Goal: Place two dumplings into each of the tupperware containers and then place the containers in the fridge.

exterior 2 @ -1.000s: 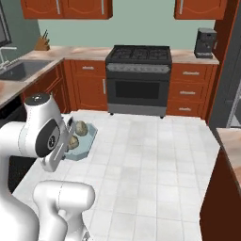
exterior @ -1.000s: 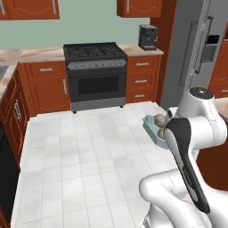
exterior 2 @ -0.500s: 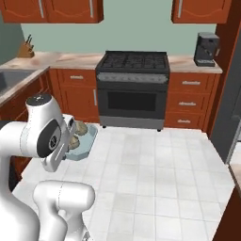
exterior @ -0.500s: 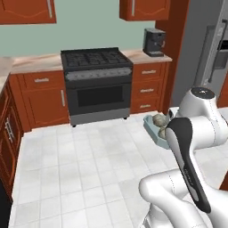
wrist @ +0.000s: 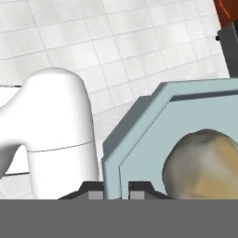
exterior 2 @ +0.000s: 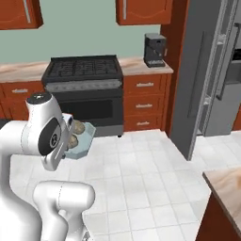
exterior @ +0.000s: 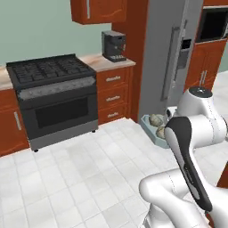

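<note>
1. A black stove (exterior: 51, 95) stands far left along the wall.
2. A coffee machine (exterior: 113, 46) sits on the counter.
3. The end effector (wrist: 115, 194) pinches the light blue tub (exterior: 151, 130) wall; two dumplings (exterior: 156, 120) lie inside.
4. The open fridge (exterior: 176, 58) stands just behind.

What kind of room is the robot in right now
A home kitchen, by the look of it: a black stove set among wood cabinets, a coffee maker on the counter beside it, and a tall steel fridge.
</note>
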